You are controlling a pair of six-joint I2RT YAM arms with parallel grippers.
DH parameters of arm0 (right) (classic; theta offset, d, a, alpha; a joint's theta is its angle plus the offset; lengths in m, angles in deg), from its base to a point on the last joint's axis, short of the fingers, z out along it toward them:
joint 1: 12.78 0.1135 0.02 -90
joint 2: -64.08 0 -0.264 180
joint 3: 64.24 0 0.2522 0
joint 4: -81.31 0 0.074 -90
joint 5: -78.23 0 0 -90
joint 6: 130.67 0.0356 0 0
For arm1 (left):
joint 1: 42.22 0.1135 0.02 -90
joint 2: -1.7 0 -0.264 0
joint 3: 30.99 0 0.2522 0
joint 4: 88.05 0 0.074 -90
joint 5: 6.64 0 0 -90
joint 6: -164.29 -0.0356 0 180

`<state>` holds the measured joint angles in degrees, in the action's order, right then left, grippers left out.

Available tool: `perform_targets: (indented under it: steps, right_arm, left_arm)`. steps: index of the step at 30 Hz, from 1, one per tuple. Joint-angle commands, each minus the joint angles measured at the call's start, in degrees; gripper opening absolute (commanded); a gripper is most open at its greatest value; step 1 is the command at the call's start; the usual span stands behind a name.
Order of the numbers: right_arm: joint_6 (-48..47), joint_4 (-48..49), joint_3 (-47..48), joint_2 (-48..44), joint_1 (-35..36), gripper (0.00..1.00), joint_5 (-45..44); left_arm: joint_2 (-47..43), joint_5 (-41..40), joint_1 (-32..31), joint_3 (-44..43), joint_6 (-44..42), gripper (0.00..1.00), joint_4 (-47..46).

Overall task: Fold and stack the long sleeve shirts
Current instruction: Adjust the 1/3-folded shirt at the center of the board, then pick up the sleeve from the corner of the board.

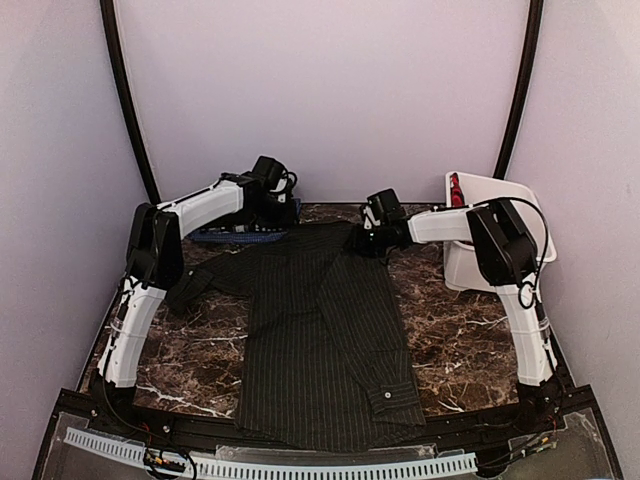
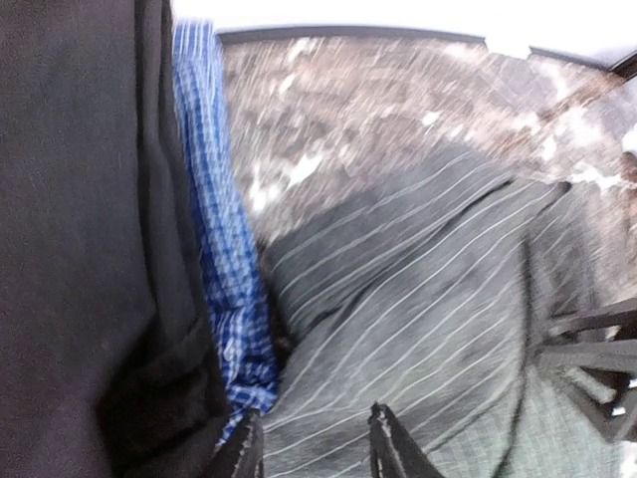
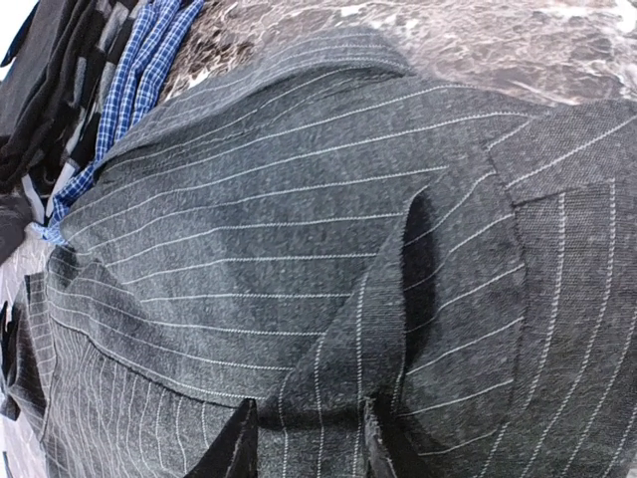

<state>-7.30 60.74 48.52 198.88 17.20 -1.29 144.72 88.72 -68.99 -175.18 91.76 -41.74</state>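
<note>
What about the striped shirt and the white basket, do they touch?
Apart. The top view shows a strip of bare table between the striped shirt and the white basket.

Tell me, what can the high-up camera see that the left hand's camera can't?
Only the top view shows the two whole arms, the left arm and the right arm, the white basket on the right, and a buttoned cuff near the front edge.

Only the left wrist view shows the left gripper up close, with its fingertips apart above the cloth. It also shows the checks on the blue cloth and a plain black cloth beside it.

Both show the pinstriped shirt, the blue cloth and the marble table.
</note>
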Motion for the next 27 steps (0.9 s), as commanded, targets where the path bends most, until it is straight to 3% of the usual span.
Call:
perform_targets:
  steps: [1,4,8,17,22,27]
  right_arm:
    - [-0.58,-0.95,0.36,0.02,-0.88,0.37,0.6]
    - [-1.59,0.12,-0.32,-2.25,-0.88,0.42,2.58]
    - [-3.93,1.02,-1.03,-6.45,-0.72,0.49,4.66]
    - [-8.47,3.0,-5.74,-16.57,1.1,0.67,6.87]
    - [-9.26,5.32,-9.92,-22.41,2.46,0.69,7.45]
    - [-9.62,6.23,-13.42,-28.72,2.84,0.7,7.22]
  left_arm:
    - [-4.97,2.16,0.44,-2.54,-0.16,0.38,3.85]
    - [-9.3,-0.24,0.48,-1.35,1.36,0.41,6.25]
    - [-18.74,-6.57,0.75,8.37,5.38,0.43,6.4]
    - [-47.63,-15.87,4.54,49.41,17.05,0.43,-3.99]
    - [-54.67,-22.15,6.24,61.29,22.41,0.43,-3.05]
    - [-55.27,-25.25,7.3,65.51,25.65,0.44,-3.03]
